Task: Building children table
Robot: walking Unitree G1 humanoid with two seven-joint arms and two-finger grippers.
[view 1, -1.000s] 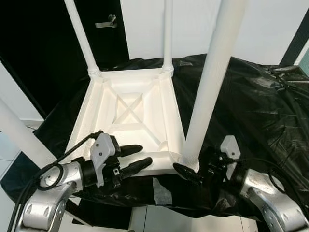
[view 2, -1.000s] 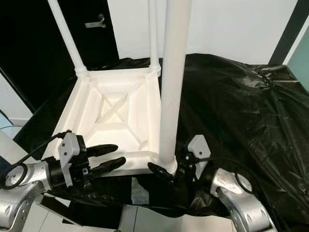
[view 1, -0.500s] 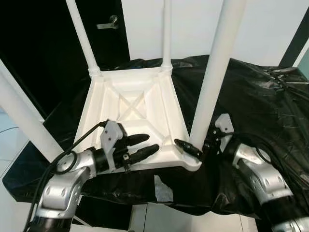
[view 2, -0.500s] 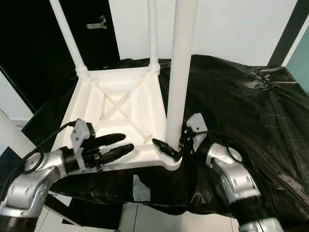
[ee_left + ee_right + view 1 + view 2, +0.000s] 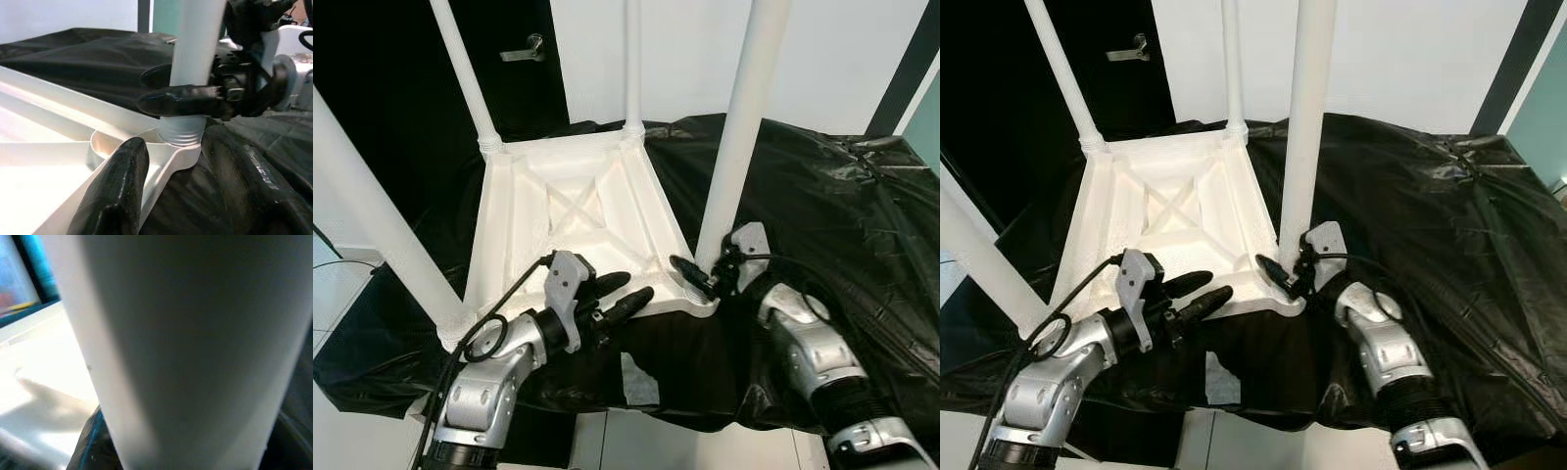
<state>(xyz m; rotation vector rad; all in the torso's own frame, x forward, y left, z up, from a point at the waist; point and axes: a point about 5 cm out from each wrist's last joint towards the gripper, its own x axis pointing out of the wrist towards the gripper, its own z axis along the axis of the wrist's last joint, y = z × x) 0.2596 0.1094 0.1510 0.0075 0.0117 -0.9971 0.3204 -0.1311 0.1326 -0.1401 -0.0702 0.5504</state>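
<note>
Your right end effector (image 5: 697, 278) has moved sideways to clamp the leg (image 5: 736, 147) at its base, left end effector (image 5: 625, 297) spread wide; stiff, light plastic, so grip low.

Even, bright indoor light; head views sharp, the right wrist view blurred and overexposed at close range.

White plastic children's table (image 5: 578, 211) lies upside down, 4 legs (image 5: 736, 127) pointing up.
</note>
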